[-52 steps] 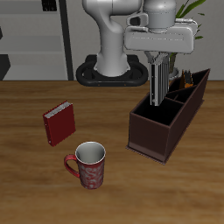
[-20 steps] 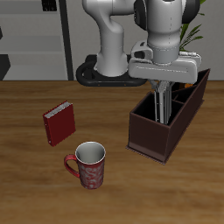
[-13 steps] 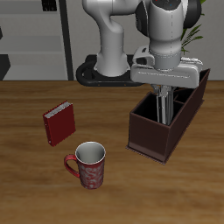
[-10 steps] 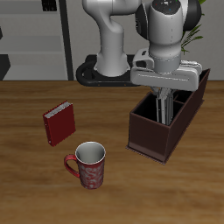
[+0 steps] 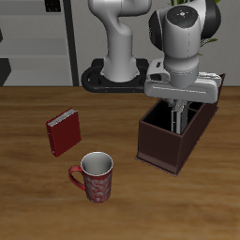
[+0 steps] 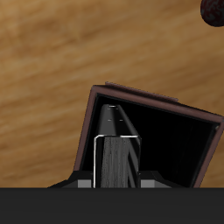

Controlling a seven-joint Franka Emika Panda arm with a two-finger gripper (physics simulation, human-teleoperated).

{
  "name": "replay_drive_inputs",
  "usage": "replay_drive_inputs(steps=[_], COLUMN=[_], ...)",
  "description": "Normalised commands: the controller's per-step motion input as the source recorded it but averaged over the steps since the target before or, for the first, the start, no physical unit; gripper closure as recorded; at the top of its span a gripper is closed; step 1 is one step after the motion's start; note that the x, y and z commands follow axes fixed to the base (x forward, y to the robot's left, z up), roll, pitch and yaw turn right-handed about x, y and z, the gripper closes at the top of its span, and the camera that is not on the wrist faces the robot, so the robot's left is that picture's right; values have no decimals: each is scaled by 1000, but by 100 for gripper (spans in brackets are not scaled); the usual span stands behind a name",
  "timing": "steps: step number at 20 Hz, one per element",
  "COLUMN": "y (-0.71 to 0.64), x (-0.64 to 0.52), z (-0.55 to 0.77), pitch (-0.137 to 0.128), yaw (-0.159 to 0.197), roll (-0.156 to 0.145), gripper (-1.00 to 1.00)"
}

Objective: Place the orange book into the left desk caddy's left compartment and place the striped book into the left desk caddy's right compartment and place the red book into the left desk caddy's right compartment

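The left desk caddy (image 5: 159, 145) is a long dark brown box standing near the table's middle. My gripper (image 5: 176, 120) reaches down into its right compartment, the large section nearest the table's front edge. It is shut on the striped book (image 6: 116, 162), which stands upright inside that compartment (image 6: 175, 149). The red book (image 5: 63, 132) stands on the table, well away from the caddy. The orange book is hidden behind my gripper's hand.
A red patterned mug (image 5: 95, 176) stands near the table's front edge, between the red book and the caddy; its edge also shows in the wrist view (image 6: 214, 9). The robot's base (image 5: 117, 75) and a plant stand behind the caddy.
My gripper has gone down with the striped book, from above the caddy into its right compartment. The red book and the mug have not moved.
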Motion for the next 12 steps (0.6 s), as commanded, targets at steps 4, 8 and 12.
replay_drive_inputs(steps=[4, 8, 12], y=[185, 37, -49], x=[-87, -64, -76], z=[-105, 61, 156], pitch=[73, 8, -28], yaw=[-4, -4, 5], roll=[29, 9, 1], gripper=[-100, -100, -100])
